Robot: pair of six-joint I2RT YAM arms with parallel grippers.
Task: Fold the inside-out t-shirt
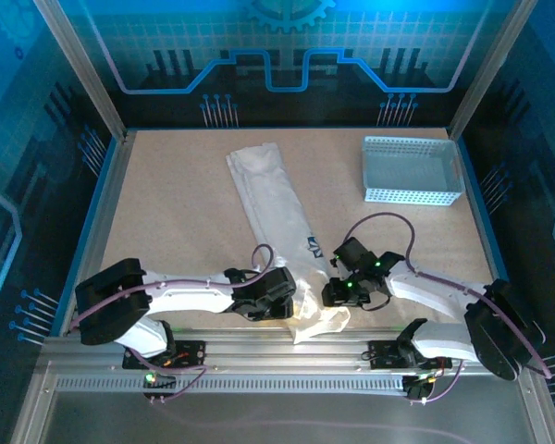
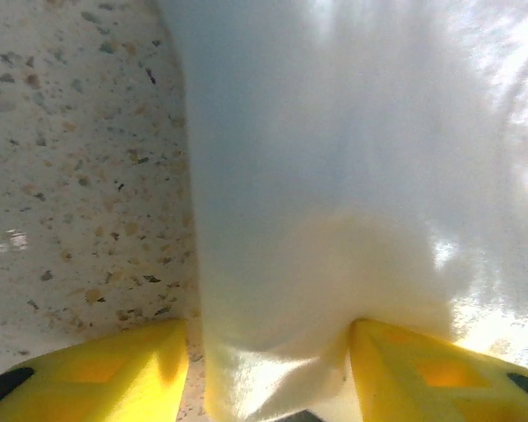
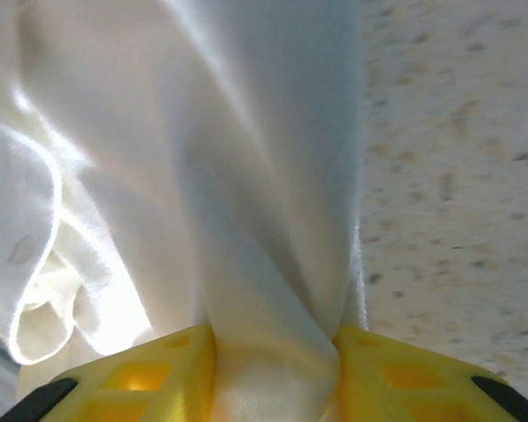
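The inside-out t-shirt (image 1: 268,199) lies folded into a long white strip running from the far middle of the table toward the near edge, its dark logo (image 1: 314,247) showing and its near end bunched up. My left gripper (image 1: 294,301) is at that near end from the left. In the left wrist view, the t-shirt (image 2: 334,176) sits between the yellow fingers (image 2: 114,369) of the left gripper (image 2: 268,378), touching the right one, with a sliver of table beside the left one. My right gripper (image 1: 330,294) (image 3: 273,369) is part open around a gathered fold of the t-shirt (image 3: 246,176).
A light blue-grey perforated basket (image 1: 414,196) stands at the far right of the speckled table (image 1: 166,213). Blue rails and metal posts border the table. Both arm bases sit on the metal rail at the near edge.
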